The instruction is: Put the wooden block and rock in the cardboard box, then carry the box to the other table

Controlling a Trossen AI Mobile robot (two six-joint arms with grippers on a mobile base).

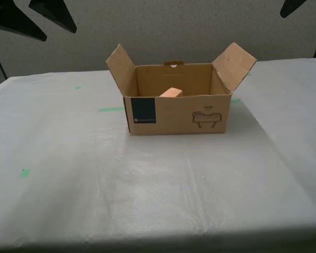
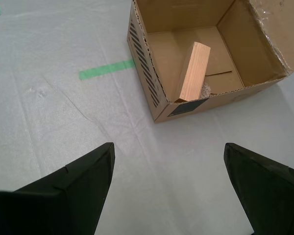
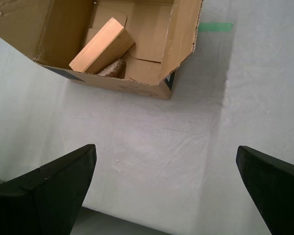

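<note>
The cardboard box (image 1: 179,113) stands open on the other table (image 1: 147,195), its blue label facing the exterior view. Inside, the wooden block (image 1: 171,93) (image 2: 193,71) (image 3: 102,45) leans tilted against the front wall. The rock (image 2: 206,89) (image 3: 111,67) lies under it, hidden in the exterior view. My second gripper (image 2: 167,146) hangs open and empty above the sheet, short of the box's (image 2: 144,54) label corner. My first gripper (image 3: 165,147) is open and empty too, above the sheet near the box's (image 3: 122,83) other front corner.
Green tape marks (image 1: 111,109) (image 1: 25,172) (image 2: 107,69) (image 3: 214,27) dot the wrinkled sheet. Both side flaps (image 1: 233,60) stand up and outward. The table's near edge (image 3: 112,220) lies just below my first gripper. Dark fingers (image 1: 60,35) (image 1: 292,7) show along the exterior view's top.
</note>
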